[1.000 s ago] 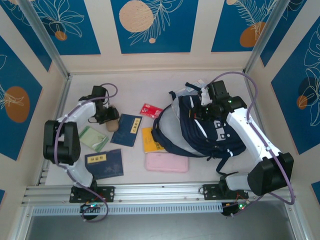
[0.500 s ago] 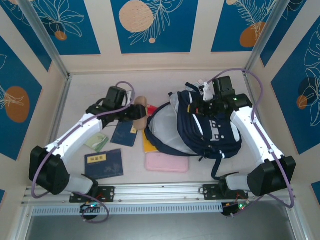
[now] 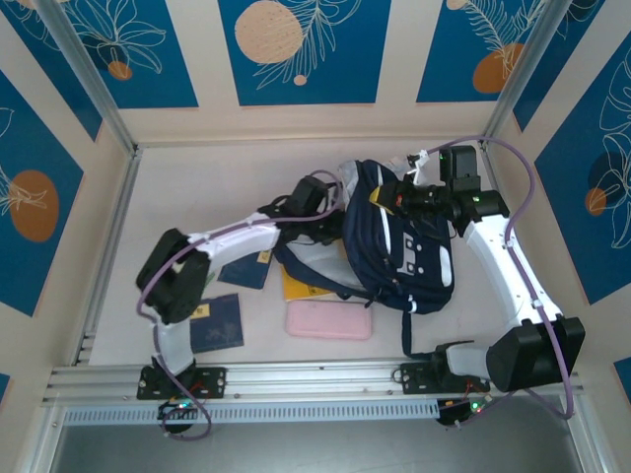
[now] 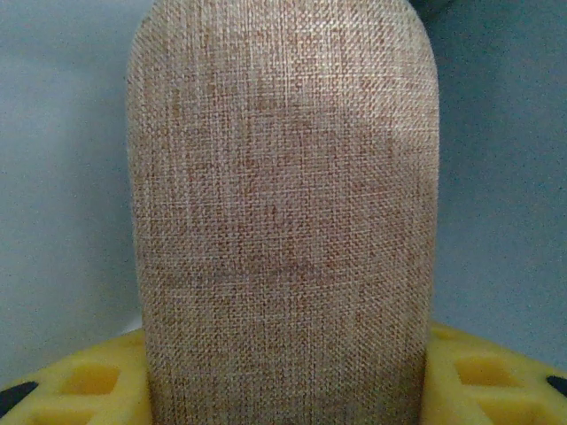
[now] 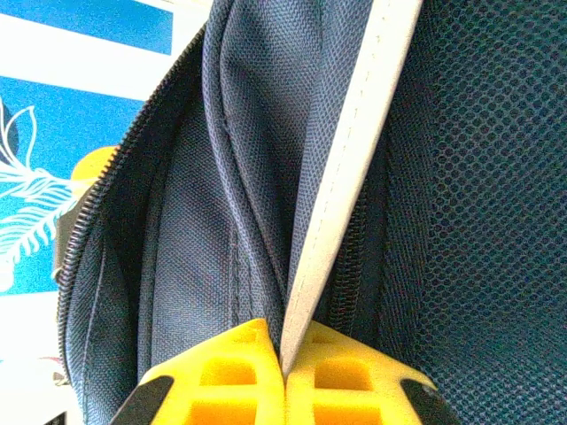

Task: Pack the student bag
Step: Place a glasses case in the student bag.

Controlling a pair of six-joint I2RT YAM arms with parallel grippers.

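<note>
Along the near edge of the counter (image 3: 197, 187) lie a pink case (image 3: 328, 320) and a navy booklet (image 3: 217, 323); the upper left of the counter is bare room. Behind them, the student bag (image 3: 409, 256) sits right of centre. The left jaws, about half open, grip a beige woven pouch (image 4: 283, 221), which the left wrist view shows close up; it is probably at the bag's mouth. The right jaws are closed on the bag's pale trim (image 5: 341, 177). Blue and cream panels (image 3: 296, 49) enclose the counter.
</note>
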